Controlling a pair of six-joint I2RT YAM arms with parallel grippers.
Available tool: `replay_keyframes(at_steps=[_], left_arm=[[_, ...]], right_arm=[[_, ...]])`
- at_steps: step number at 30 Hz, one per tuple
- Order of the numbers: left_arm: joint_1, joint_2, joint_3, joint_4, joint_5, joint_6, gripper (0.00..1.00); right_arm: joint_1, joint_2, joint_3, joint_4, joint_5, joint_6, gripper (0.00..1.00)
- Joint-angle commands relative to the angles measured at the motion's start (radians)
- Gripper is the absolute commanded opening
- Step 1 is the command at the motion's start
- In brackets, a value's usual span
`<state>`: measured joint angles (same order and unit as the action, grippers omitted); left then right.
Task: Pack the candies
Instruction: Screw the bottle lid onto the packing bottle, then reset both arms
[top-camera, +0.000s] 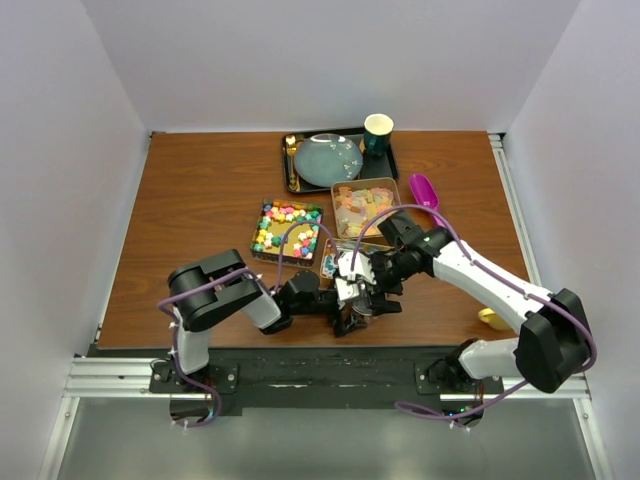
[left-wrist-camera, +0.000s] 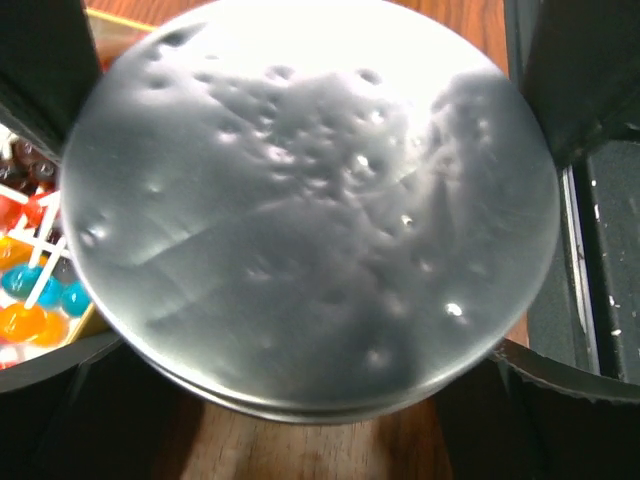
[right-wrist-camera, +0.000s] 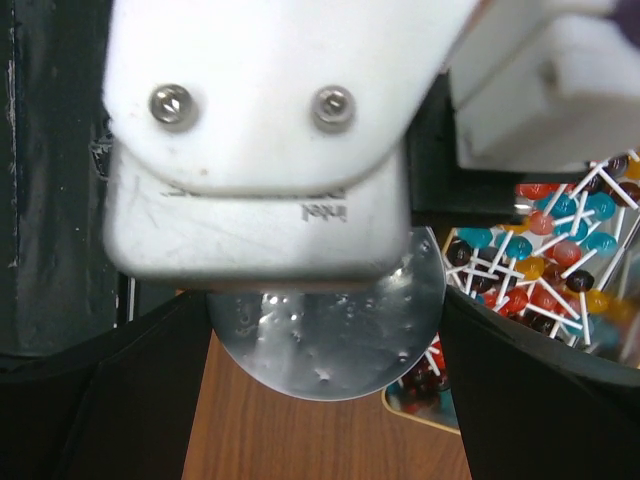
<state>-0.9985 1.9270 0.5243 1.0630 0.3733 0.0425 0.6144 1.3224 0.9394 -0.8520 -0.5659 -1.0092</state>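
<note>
Silver disc (left-wrist-camera: 310, 230) fills left claw (left-wrist-camera: 312, 110); right claw (right-wrist-camera: 325, 330) faces it, arms folded inward.

Everything off the gummy tin (top-camera: 399, 205) now, gummies (top-camera: 362, 205) lying inside it. Just left of it, the star candies (top-camera: 287, 225) in the star box (top-camera: 256, 240). Right of it, the scoop (top-camera: 424, 190). Behind it, the tray (top-camera: 392, 172), carrying a plate (top-camera: 328, 160) and a cup (top-camera: 378, 132). In front of it, lollipops (right-wrist-camera: 560, 240) in the lollipop box (top-camera: 328, 266), with a round lid (left-wrist-camera: 310, 210) partly over that box's edge.
</note>
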Motion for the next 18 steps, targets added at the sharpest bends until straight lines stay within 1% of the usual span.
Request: replay_keyframes(at_steps=[1,3,4,5,6,7,8,9,10,12,13,15,16,18], left_arm=[[0.04,-0.066,-0.062,-0.44,-0.088,-0.096,1.0],[0.04,-0.152,-0.067,-0.494,-0.008,-0.09,1.0],[0.038,-0.237,-0.073,-0.546,0.015,-0.087,1.0],[0.04,-0.278,-0.067,-0.589,0.035,-0.087,1.0],[0.038,-0.31,-0.061,-0.639,0.042,-0.087,1.0],[0.037,-0.365,-0.047,-0.746,0.049,-0.082,1.0],[0.038,-0.399,-0.059,-0.767,0.076,-0.088,1.0],[0.053,-0.446,-0.096,-0.715,0.108,-0.12,1.0],[0.055,-0.529,-0.109,-0.738,0.102,-0.125,1.0],[0.047,-0.575,-0.093,-0.776,0.099,-0.133,1.0],[0.049,-0.6,-0.067,-0.837,0.098,-0.147,1.0],[0.058,-0.637,-0.064,-0.853,0.081,-0.147,1.0],[0.064,-0.683,-0.067,-0.859,0.069,-0.135,1.0],[0.078,-0.72,-0.061,-0.864,0.024,-0.116,1.0]], right_arm=[[0.019,0.027,-0.011,-0.027,0.026,0.003,0.75],[0.018,0.031,-0.002,-0.045,0.023,-0.009,0.76],[0.019,0.031,-0.002,-0.047,0.024,-0.012,0.78],[0.019,0.029,-0.001,-0.047,0.027,-0.012,0.81],[0.018,0.028,0.007,-0.051,0.024,-0.012,0.86],[0.018,0.023,0.015,-0.062,0.018,-0.017,0.99],[0.018,0.021,0.025,-0.087,0.009,-0.023,0.99],[0.019,0.018,0.054,-0.102,0.011,-0.02,0.99],[0.018,0.009,0.071,-0.116,0.011,0.003,0.99],[0.016,0.0,0.128,-0.15,0.034,0.024,0.99],[0.018,-0.008,0.15,-0.165,0.04,0.055,0.99],[0.007,-0.032,0.206,-0.179,0.055,0.105,0.99],[-0.001,-0.04,0.225,-0.182,0.051,0.147,0.99],[-0.005,-0.06,0.263,-0.188,0.038,0.184,0.99]])
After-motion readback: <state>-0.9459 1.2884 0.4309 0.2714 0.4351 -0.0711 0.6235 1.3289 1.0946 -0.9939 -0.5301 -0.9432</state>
